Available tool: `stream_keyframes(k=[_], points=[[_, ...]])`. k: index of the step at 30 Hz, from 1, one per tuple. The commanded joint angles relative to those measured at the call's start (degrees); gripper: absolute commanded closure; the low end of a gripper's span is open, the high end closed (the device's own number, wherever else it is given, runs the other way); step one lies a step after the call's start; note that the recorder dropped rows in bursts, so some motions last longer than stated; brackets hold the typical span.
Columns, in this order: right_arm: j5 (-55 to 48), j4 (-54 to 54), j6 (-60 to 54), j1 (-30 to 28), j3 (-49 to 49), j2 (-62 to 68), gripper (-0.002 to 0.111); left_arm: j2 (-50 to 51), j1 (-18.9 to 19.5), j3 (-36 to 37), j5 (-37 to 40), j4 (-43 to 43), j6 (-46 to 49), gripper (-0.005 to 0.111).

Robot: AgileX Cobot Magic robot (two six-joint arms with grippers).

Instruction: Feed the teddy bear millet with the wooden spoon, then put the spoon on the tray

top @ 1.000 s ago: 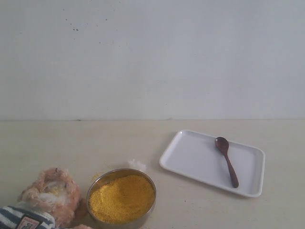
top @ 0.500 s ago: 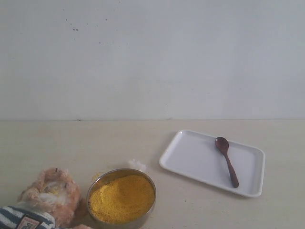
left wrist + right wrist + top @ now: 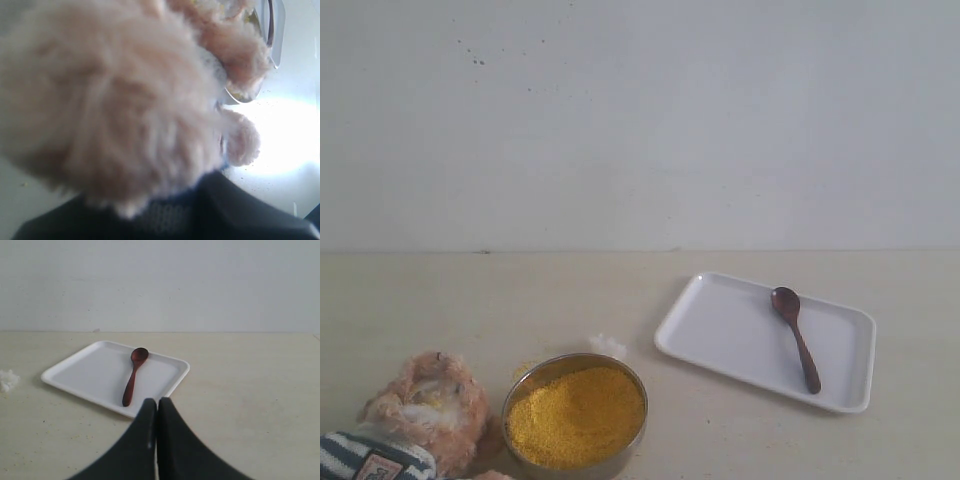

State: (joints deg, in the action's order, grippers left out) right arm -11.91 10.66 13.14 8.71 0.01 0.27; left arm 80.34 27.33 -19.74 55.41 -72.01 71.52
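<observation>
The pale table (image 3: 470, 300) looks the same as a second ago — nothing on it has shifted. The teddy bear (image 3: 425, 405) lies at the near left corner of the exterior view, its striped shirt cut off by the frame edge. In the left wrist view its fur (image 3: 110, 100) fills more than half of the picture, blurred and very close. Only a dark part of the left gripper (image 3: 235, 210) shows beneath it, and I cannot tell whether that claw is released or clenched on the bear.

The white tray (image 3: 720, 325) sits to the right, well apart from the bear. The metal bowl (image 3: 574, 357) stands just beside the bear's head, heaped with millet (image 3: 575, 415).

The right gripper (image 3: 156, 402) is clenched with its two dark fingers pressed together and nothing between them — it hangs well short of the tray.

The wooden spoon (image 3: 797, 340) lies flat on the tray, unchanged, its bowl toward the wall. A small white tuft (image 3: 608, 345) rests on the table behind the bowl.
</observation>
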Motion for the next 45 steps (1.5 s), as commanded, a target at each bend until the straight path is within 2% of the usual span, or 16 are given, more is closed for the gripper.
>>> stream_keyframes(k=[1, 28, 33, 40, 45], points=[[0.05, 0.17, -0.06, -0.15, -0.01, -0.27, 0.108, -0.50, 0.16, 0.19, 0.85, -1.03, 0.15, 0.103], [0.05, 0.17, -0.07, -0.15, -0.01, -0.27, 0.108, -0.50, 0.16, 0.07, 1.69, -1.03, -0.07, 0.103], [0.05, 0.17, -0.07, -0.15, -0.01, -0.27, 0.108, -0.50, 0.16, -3.01, 1.94, -0.11, -0.66, 0.103], [0.05, 0.17, -0.07, -0.15, -0.01, -0.27, 0.108, -0.50, 0.16, -9.02, 1.98, 6.26, -7.67, 0.103], [0.05, 0.17, -0.07, -0.15, -0.01, -0.27, 0.108, -0.37, 0.16, -9.58, -1.67, 7.44, -8.95, 0.103]])
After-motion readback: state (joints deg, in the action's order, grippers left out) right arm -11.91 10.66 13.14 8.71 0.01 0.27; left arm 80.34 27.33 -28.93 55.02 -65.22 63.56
